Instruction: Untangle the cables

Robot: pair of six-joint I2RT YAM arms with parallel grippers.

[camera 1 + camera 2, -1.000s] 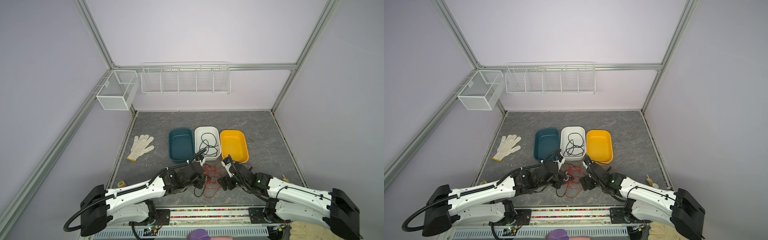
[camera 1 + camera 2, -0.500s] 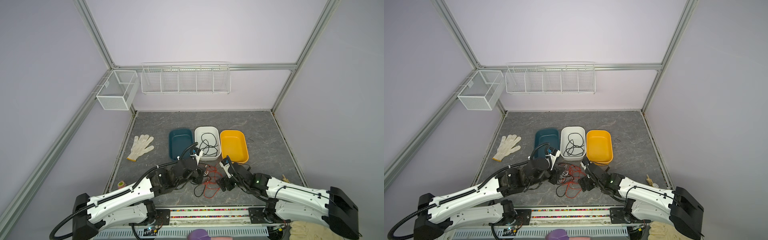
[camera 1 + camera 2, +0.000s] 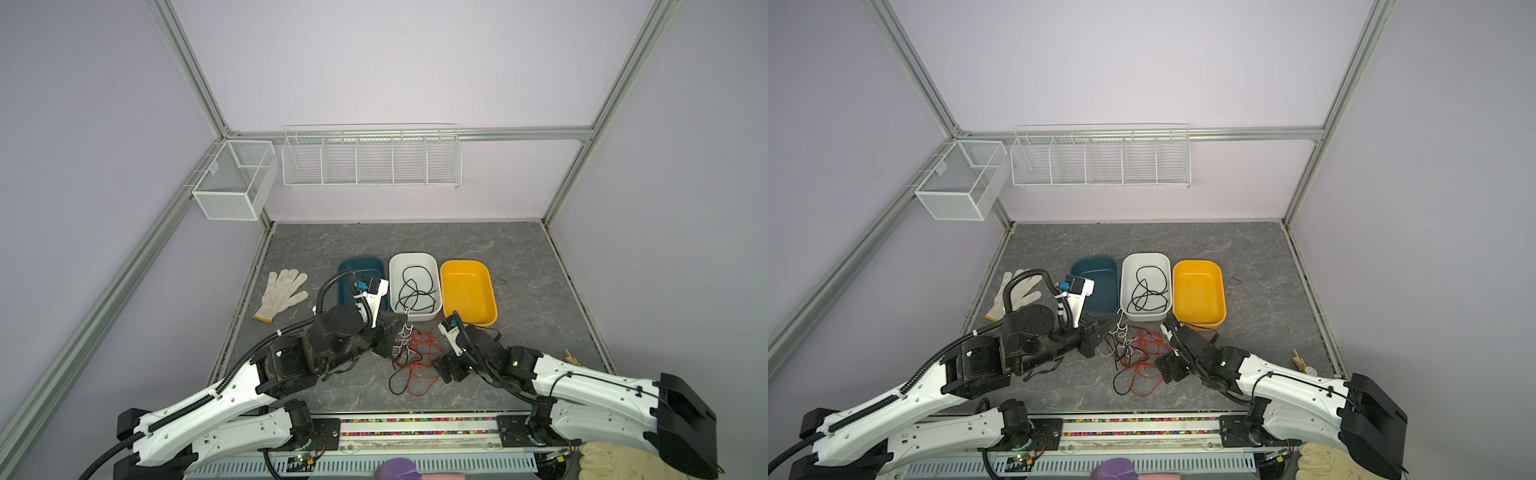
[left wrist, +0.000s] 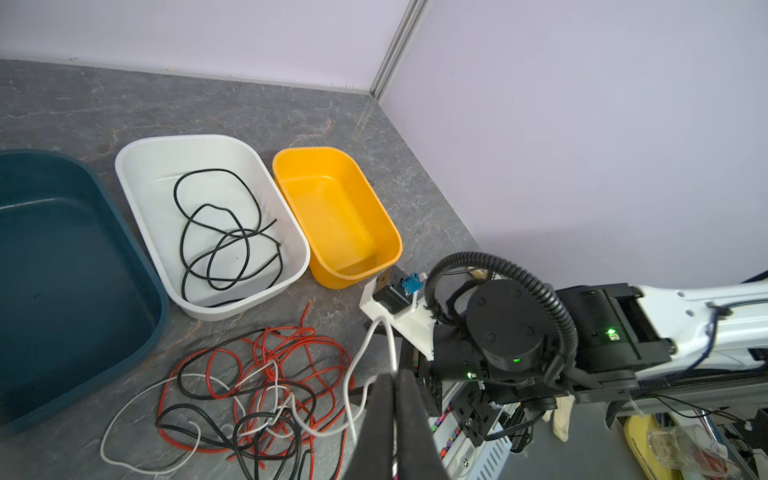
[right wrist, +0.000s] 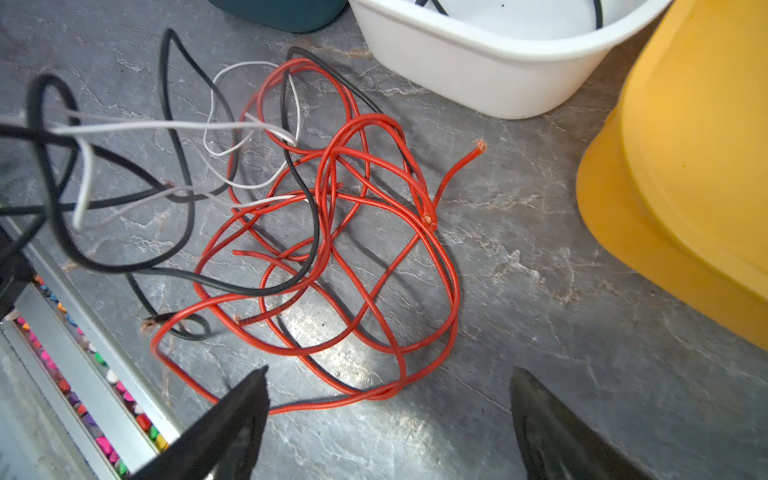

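Left end effector (image 4: 392, 380), pinching the white cable (image 4: 355, 365), should draw it away slowly; right end effector (image 5: 388, 371), spread, should pin the red cables (image 5: 326, 216) just ahead.

Bright, even light fell from above. Glare shone on the tabletop (image 5: 419, 428) under the cables (image 5: 428, 216), which cast soft shadows; strands nearest the lens were blurred.

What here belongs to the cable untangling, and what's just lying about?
Job: tangle of thin red, black and white wires; white wire in left gripper's shut jaws; coiled black wire in white plastic tub; probably teal plastic tub, yellow plastic tub.
Lying about: white knit glove; white wire baskets.
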